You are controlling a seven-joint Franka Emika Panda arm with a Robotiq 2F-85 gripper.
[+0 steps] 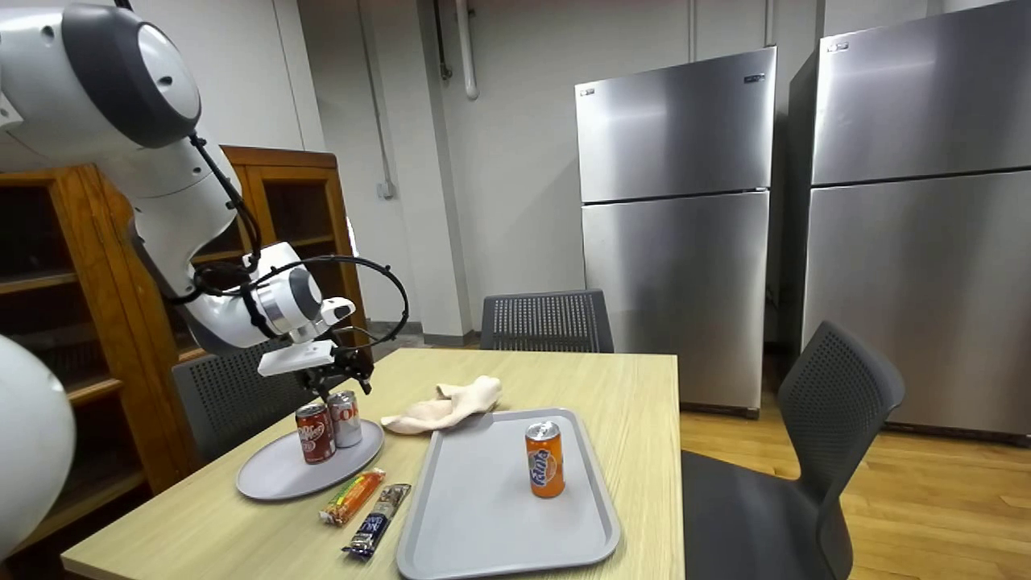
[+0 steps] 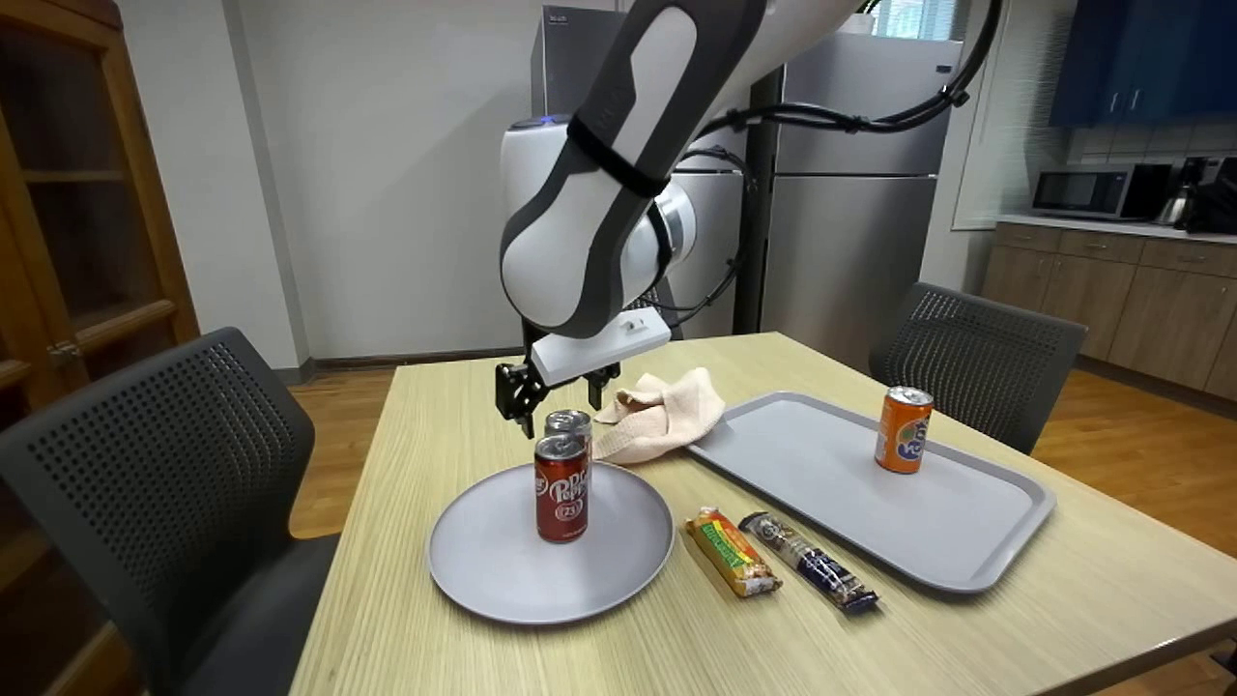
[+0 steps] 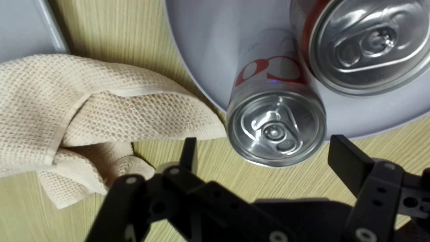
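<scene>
Pale walls (image 2: 387, 193) back a room where two tall steel refrigerators (image 1: 676, 242) stand, in both exterior views, beyond and right of a round gray plate (image 2: 551, 585). Behind that plate and to its left rises a brown wooden cabinet (image 2: 97, 242) with dark panes. Under the plate spreads the light wood-grain surface (image 1: 624, 395), and from above a white and dark gray robot arm (image 2: 565, 256) extends toward the plate's far side. In an exterior view, a dark chair (image 2: 164, 464) stands left of the plate.

A gray rectangular tray (image 1: 483, 511) lies right of the plate in both exterior views. A crumpled cream cloth (image 2: 676, 416) lies just beyond the plate, meeting a corner of the tray.

Over the plate's far edge hangs the black claw (image 3: 263, 146), its two fingers spread wide apart and gripping nothing; the silver can (image 3: 275, 104) is nearest to it, its lid showing between the fingertips in the wrist view. This can stands upright on the plate, close to the far rim, just beside a red Dr Pepper can (image 2: 560, 498). An orange Fanta can (image 1: 545, 467) stands on the tray, well apart from the plate. Between plate and tray lie an orange-wrapped bar (image 2: 733, 554), nearer the plate, and a dark-wrapped bar (image 2: 810, 564), nearer the tray.
</scene>
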